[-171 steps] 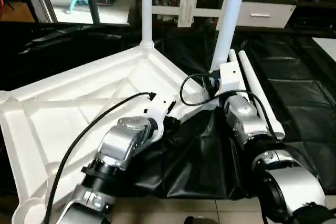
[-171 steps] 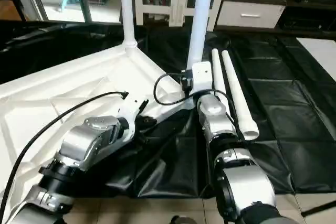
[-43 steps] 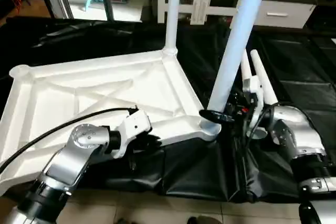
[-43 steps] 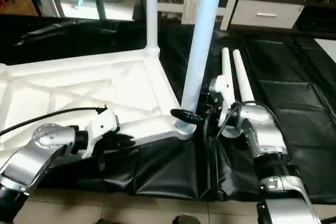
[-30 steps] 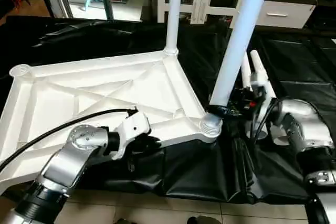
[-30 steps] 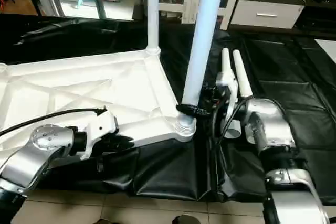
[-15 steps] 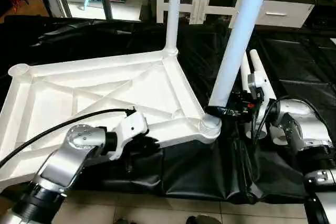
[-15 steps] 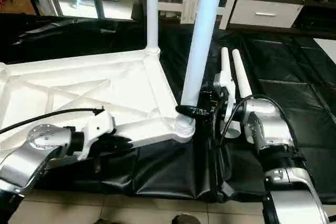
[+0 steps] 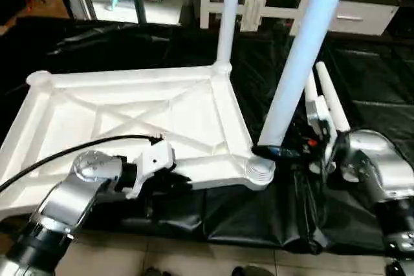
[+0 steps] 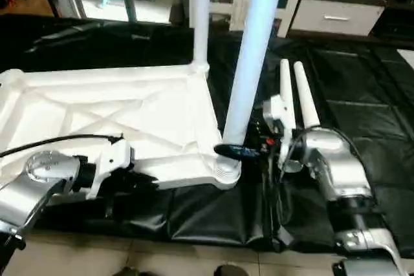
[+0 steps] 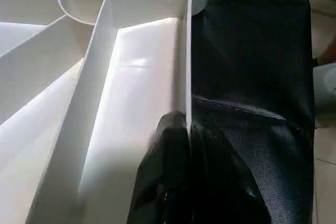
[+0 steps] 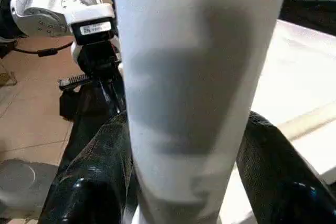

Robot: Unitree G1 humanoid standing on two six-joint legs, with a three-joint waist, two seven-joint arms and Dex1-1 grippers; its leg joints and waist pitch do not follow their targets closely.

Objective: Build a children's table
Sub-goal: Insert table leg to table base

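While both arms work at the near rim, scene reads so:
tabletop (image 9: pixel 129 111): upside down on black sheet (image 9: pixel 362 88), ribs up
left gripper (image 11: pixel 185 129): clenched on tabletop's near rim wall, one finger each side
right gripper (image 12: pixel 181 145): fingers (image 12: pixel 97 166) hug near leg (image 9: pixel 301 50) low down, just above its socket (image 9: pixel 260 171)
near leg: upright, foot at near right corner socket
far leg (image 9: pixel 228 14): upright in far right corner
spare legs (image 9: pixel 326 105): two, flat on sheet, beside right arm
left arm (image 9: pixel 84 182): cable looped over tabletop
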